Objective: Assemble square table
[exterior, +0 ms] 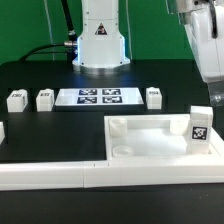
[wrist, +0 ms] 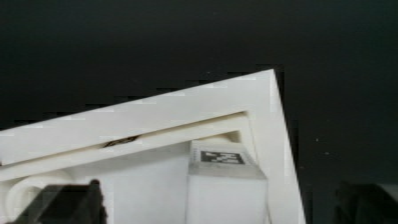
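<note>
Black surface (exterior: 50, 132) holds square table (exterior: 150, 141) beneath fingers (wrist: 68, 203).

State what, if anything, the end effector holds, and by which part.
Nothing is held: the end effector hangs open above the square table top, touching no part.

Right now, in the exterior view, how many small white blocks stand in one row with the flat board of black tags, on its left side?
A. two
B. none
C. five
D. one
A: on the exterior view's left of the marker board, in its row, stand an outer block and an inner block, both apart from the board.
</note>
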Robot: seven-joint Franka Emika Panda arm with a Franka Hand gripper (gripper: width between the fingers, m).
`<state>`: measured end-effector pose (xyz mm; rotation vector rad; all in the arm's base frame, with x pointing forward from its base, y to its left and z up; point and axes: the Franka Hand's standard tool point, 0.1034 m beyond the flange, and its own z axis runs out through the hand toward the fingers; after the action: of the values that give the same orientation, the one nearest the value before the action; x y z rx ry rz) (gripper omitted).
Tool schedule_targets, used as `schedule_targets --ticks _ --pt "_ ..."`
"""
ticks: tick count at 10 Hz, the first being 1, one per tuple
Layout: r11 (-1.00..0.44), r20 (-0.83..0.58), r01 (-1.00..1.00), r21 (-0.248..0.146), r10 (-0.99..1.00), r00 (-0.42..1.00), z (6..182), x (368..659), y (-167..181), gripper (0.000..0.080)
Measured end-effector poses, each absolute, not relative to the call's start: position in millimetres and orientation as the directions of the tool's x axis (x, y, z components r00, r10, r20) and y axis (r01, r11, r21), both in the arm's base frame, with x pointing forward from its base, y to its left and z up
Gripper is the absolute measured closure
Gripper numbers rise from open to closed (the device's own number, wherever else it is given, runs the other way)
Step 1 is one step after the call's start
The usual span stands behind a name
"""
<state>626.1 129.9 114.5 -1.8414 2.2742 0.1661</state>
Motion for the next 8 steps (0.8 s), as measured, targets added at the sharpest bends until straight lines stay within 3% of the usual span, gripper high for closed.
schedule_targets --ticks 3,6,8 --pt "0.136 -0.23 -0.988 -0.067 -0.966 -0.118 124.1 616 132 0.0151" --pt "-0.028 -0.219 -0.996 -0.087 -0.975 0.046 132.4 592 137 0.0151" --pt "-0.188 -0.2 -0.975 -0.12 -0.957 0.209 130.6 593 135 0.0151"
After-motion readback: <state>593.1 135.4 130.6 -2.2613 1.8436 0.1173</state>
